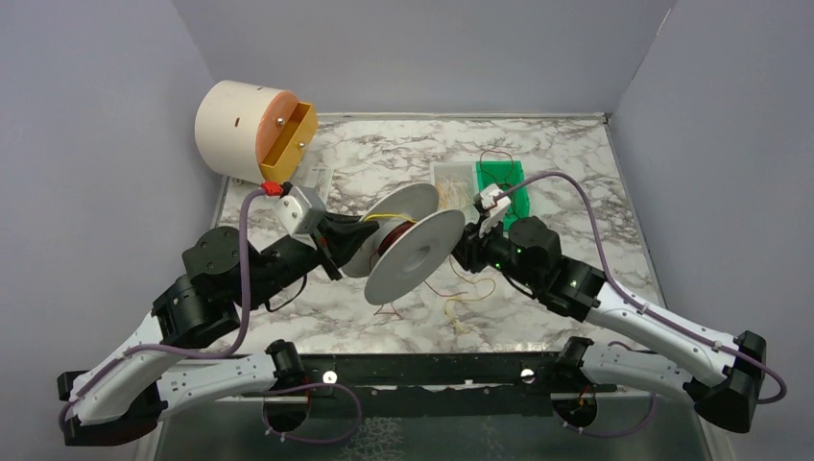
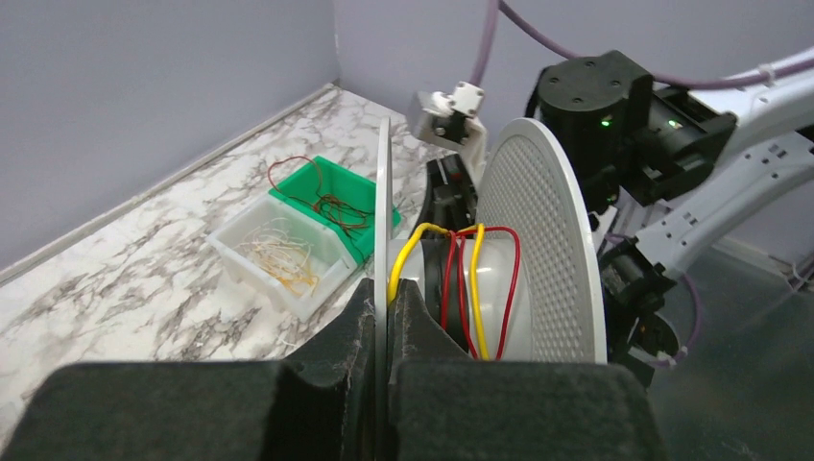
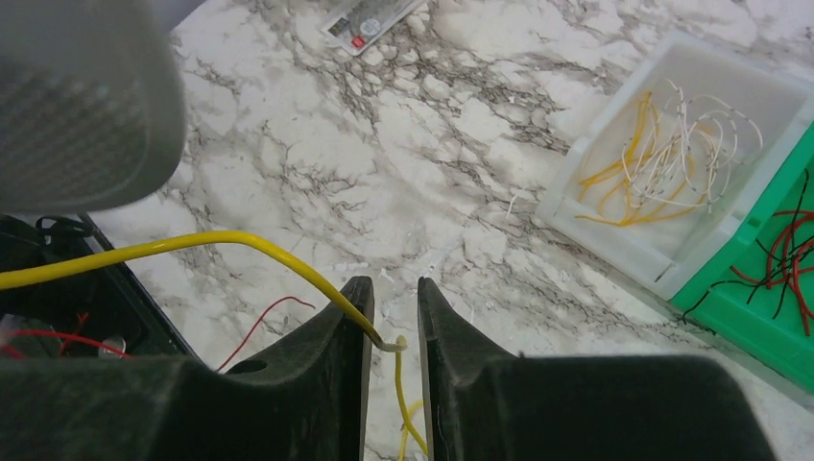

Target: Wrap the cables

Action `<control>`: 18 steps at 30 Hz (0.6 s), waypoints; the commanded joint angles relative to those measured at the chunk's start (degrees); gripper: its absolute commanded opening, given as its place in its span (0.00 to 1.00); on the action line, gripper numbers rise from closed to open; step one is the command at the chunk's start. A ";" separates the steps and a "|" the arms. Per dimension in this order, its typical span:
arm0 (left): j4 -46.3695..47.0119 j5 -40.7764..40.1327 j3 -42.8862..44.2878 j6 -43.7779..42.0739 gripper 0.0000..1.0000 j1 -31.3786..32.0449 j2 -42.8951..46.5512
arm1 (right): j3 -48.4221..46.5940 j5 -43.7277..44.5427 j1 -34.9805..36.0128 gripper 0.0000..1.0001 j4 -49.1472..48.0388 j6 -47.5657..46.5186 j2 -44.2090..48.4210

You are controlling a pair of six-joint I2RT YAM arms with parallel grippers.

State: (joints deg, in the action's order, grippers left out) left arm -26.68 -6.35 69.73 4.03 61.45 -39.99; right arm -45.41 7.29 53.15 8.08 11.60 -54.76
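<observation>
Plain lavender-grey walls (image 1: 413, 48) enclose a white marble counter (image 1: 403, 144) veined in grey, where a translucent white plastic bin (image 3: 624, 242) sits touching a green plastic bin (image 3: 754, 322) on the far right. A cream cylindrical drum (image 1: 235, 120) stands in the far-left corner, a yellow tray (image 1: 288, 144) against its orange face. A small printed card (image 3: 370, 21) lies nearby.

Bright, even light and soft shadows; the left gripper (image 2: 384, 298) looks blurred up close.

A yellow cable (image 3: 221, 236) passes between the right end effector's (image 3: 394, 288) slightly parted jaws.
</observation>
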 commanded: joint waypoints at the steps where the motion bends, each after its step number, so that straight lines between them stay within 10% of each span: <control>1: 9.44 -10.48 3.14 2.74 0.00 -0.19 0.60 | 1.68 -4.03 -0.24 0.33 -2.23 -0.28 3.33; 18: 16.33 -18.04 4.71 4.76 0.00 -0.19 -0.16 | 7.88 0.01 -0.23 0.73 1.17 4.19 13.57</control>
State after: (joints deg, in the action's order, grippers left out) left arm -17.80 -22.35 71.81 7.62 61.45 -40.10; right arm -38.04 4.62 53.01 7.53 14.26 -40.84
